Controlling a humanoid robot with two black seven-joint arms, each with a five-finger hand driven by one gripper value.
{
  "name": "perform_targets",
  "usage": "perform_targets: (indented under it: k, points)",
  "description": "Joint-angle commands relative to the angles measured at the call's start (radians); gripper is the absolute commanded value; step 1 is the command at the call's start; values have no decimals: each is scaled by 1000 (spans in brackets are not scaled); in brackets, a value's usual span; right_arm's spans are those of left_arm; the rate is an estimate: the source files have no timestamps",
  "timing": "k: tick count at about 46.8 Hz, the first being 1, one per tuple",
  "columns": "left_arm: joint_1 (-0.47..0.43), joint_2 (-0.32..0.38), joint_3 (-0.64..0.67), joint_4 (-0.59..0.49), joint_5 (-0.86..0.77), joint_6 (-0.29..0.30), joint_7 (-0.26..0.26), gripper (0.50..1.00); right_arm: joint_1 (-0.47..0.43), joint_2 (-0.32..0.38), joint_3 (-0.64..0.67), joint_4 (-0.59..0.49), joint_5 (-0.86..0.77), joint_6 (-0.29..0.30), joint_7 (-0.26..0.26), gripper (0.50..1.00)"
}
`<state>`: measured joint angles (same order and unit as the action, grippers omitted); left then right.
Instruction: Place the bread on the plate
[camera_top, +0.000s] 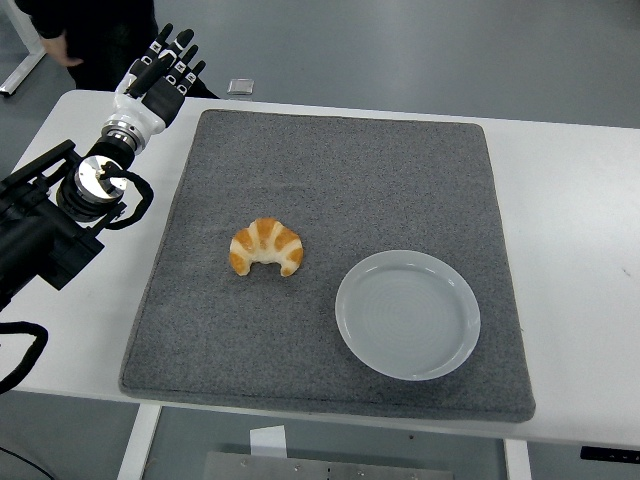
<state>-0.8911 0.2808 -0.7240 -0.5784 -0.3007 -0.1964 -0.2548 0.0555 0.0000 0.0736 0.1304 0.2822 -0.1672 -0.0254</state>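
A glossy, curved croissant-shaped bread (266, 247) is lying on the coarse grey felt mat (380, 170), just left of the smooth round pale plate (408, 314); the left robot hand (165, 68) is hovering over the white worktop's (565, 250) far-left corner, fingers loosely apart, holding nothing.

Mat (350, 180) mostly bare: only 2 things on it, croissant (266, 246) mid-left, plate (408, 313) just to its right w/ a clear gap between. Left hand (165, 68) sits off the far-left corner, nothing blocking btwn.
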Motion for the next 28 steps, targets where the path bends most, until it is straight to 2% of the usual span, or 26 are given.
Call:
perform_targets:
  k: [1, 17, 28]
  points:
    - [1, 0, 0, -1, 3, 0, -1, 1000, 0, 0, 0, 0, 0, 0, -1, 952]
    - [-20, 26, 12, 11, 18, -3, 0, 1000, 0, 0, 0, 0, 0, 0, -1, 952]
    - [-69, 63, 12, 45, 193, -3, 2, 1000, 0, 0, 0, 0, 0, 0, 1, 952]
